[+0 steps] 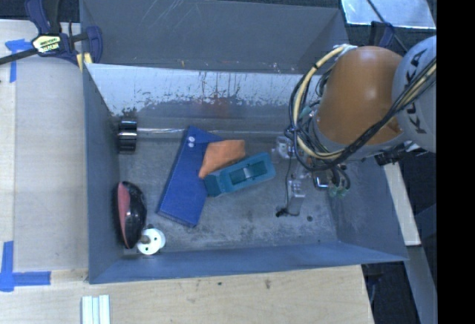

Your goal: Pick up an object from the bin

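Camera view: arm [362,96] reaches down just right of teal block [239,175].

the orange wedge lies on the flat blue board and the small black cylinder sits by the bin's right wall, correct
Not quite. The camera view shows the small black cylinder by the left wall of the grey metal bin, not the right. The orange wedge does lie on the flat blue board.

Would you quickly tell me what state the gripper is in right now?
The gripper: open or shut cannot be told; it hangs over the bin floor, right of the teal block.
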`<state>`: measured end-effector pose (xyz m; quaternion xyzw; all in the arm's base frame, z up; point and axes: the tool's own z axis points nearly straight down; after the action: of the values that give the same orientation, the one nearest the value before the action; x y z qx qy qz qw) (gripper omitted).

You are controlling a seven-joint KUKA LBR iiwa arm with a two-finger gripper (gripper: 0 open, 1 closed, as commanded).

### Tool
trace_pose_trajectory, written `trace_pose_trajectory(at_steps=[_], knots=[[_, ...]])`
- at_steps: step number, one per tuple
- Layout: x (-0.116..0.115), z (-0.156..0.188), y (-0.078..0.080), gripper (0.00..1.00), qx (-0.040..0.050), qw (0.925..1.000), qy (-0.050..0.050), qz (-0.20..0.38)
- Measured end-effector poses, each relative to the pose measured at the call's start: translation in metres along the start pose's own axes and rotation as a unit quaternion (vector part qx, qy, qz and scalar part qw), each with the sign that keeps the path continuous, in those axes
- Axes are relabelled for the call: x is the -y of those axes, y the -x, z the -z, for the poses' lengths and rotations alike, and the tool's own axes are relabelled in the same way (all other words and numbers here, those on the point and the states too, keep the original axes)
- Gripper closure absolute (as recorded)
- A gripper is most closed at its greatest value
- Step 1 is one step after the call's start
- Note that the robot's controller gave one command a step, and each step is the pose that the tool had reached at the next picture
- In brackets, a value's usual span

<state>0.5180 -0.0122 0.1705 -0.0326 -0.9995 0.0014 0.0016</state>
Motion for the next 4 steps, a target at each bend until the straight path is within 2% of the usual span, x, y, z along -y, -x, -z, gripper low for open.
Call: trace_pose_trajectory(at_steps=[1, 2, 3, 4], knots=[[-0.034, -0.026, 0.036, 0.0, 0.0059, 0.9999, 0.002, 0.009], [-0.04, -0.1, 0.06, 1.0, -0.0023, 1.0, 0.0, 0.006], [-0.04, -0.1, 0.06, 1.0, -0.0021, 1.0, 0.0, 0.006], [-0.056, -0.1, 0.084, 1.0, -0.005, 1.0, -0.003, 0.001]])
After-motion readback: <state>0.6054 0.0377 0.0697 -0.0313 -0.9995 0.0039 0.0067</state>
